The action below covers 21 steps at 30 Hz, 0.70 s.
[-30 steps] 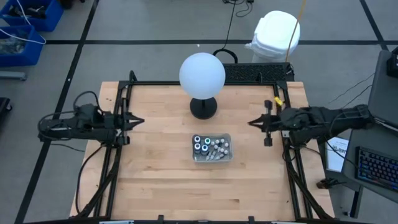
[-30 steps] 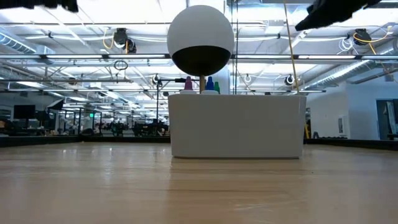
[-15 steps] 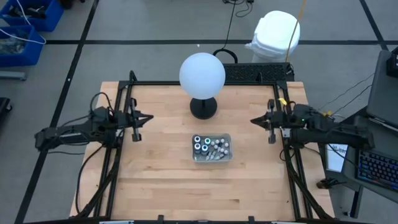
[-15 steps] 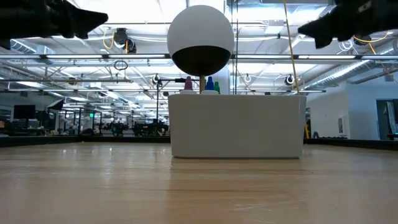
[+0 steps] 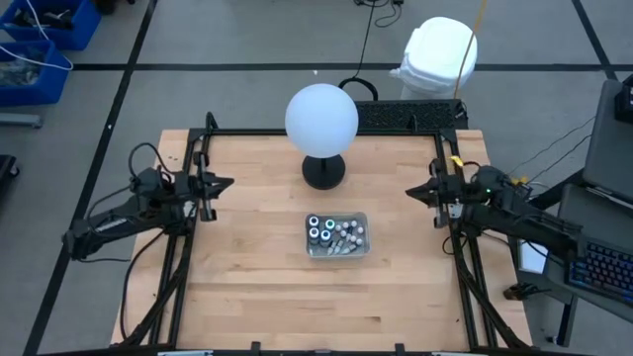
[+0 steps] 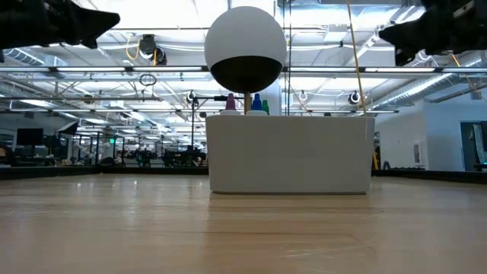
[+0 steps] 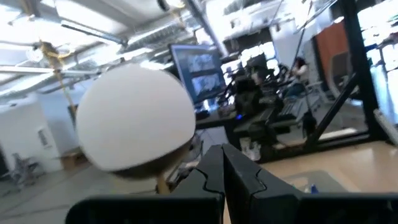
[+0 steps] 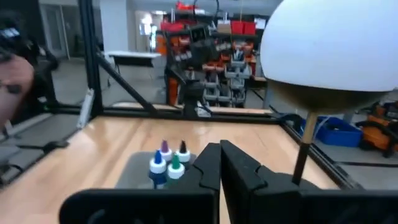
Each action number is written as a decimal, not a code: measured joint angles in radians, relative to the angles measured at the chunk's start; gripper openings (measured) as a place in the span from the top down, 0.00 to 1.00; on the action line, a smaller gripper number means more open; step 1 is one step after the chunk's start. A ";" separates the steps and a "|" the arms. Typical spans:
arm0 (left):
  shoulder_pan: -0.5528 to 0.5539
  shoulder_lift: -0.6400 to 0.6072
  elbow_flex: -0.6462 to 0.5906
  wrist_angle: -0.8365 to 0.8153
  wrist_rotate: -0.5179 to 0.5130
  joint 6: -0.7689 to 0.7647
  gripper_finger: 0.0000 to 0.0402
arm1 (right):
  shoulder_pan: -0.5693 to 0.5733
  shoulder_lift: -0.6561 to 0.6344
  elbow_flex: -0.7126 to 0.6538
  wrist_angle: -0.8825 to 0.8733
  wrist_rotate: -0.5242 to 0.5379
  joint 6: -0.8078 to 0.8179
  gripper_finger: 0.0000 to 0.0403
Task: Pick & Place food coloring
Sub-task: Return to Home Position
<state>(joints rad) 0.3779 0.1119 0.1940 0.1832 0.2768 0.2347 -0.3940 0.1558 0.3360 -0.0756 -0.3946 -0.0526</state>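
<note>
The food coloring (image 5: 334,233) is a cluster of small bottles with white, teal and dark tops, standing in a clear rectangular tray (image 5: 363,249) at the table's middle. From the right wrist view I see their coloured tops (image 8: 166,159); the low view shows only the tips (image 6: 247,104) above the tray's wall (image 6: 289,156). My left gripper (image 5: 228,183) is shut in the air by the table's left edge, its fingers (image 7: 211,177) pointing at the globe. My right gripper (image 5: 410,192) is shut by the right edge, its fingers (image 8: 233,168) pointing toward the tray.
A big white globe (image 5: 321,117) on a black base (image 5: 323,171) stands just behind the tray. A black frame (image 5: 326,133) runs along the table's far and side edges. Bare wood (image 5: 316,297) lies between the tray and the near edge.
My left arm has sunk a little. My right gripper has pulled a little toward the right edge and tipped up toward level. My left arm has swung so that its gripper points more toward the far side. Both stay shut.
</note>
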 joint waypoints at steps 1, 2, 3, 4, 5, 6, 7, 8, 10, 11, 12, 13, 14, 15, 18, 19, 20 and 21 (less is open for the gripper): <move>0.000 -0.024 0.000 -0.034 -0.014 0.005 1.00 | 0.006 -0.030 -0.002 -0.019 0.000 0.011 1.00; 0.000 -0.051 0.000 -0.065 -0.023 0.012 1.00 | 0.014 -0.060 -0.009 -0.042 0.000 0.014 1.00; 0.000 -0.079 0.000 -0.091 -0.025 0.018 1.00 | 0.024 -0.091 -0.021 -0.057 0.000 0.015 1.00; -0.003 -0.108 0.000 -0.114 -0.023 0.018 1.00 | 0.035 -0.120 -0.042 -0.061 0.000 0.016 1.00; -0.008 -0.109 0.000 -0.109 -0.015 0.018 1.00 | 0.046 -0.146 -0.068 -0.050 0.000 0.024 1.00; -0.013 -0.107 0.000 -0.104 -0.014 0.017 1.00 | 0.056 -0.155 -0.090 -0.020 0.002 0.030 1.00; -0.020 -0.107 -0.002 -0.109 -0.014 0.019 1.00 | 0.066 -0.154 -0.110 0.024 0.001 0.033 1.00; -0.026 -0.105 -0.002 -0.106 -0.028 0.034 1.00 | 0.075 -0.153 -0.131 0.057 0.006 0.032 1.00; -0.034 -0.089 -0.023 -0.073 -0.053 0.053 1.00 | 0.092 -0.133 -0.176 0.144 0.039 0.016 1.00; -0.037 -0.087 -0.050 -0.056 -0.068 0.052 1.00 | 0.100 -0.130 -0.203 0.177 0.053 0.014 1.00; -0.039 -0.090 -0.083 -0.039 -0.078 0.045 1.00 | 0.105 -0.131 -0.229 0.201 0.064 0.007 1.00; -0.040 -0.090 -0.112 0.004 -0.078 0.043 1.00 | 0.110 -0.130 -0.249 0.231 0.074 0.000 1.00; -0.040 -0.090 -0.143 0.053 -0.073 0.044 1.00 | 0.114 -0.133 -0.265 0.246 0.079 -0.007 1.00; -0.039 -0.093 -0.174 0.094 -0.069 0.044 1.00 | 0.117 -0.134 -0.278 0.263 0.082 -0.012 1.00; -0.038 -0.086 -0.183 0.026 -0.070 0.041 1.00 | 0.118 -0.136 -0.305 0.288 0.102 -0.017 1.00; -0.038 -0.087 -0.184 0.030 -0.062 0.034 1.00 | 0.119 -0.135 -0.308 0.287 0.107 -0.016 1.00; -0.038 -0.090 -0.184 0.029 -0.059 0.021 1.00 | 0.119 -0.136 -0.309 0.288 0.114 -0.021 1.00; -0.038 -0.089 -0.183 0.033 -0.057 0.010 1.00 | 0.120 -0.137 -0.309 0.292 0.128 -0.028 1.00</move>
<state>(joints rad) 0.3400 0.0233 0.0106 0.2158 0.2199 0.2447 -0.2742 0.0190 0.0270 0.2162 -0.2662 -0.0803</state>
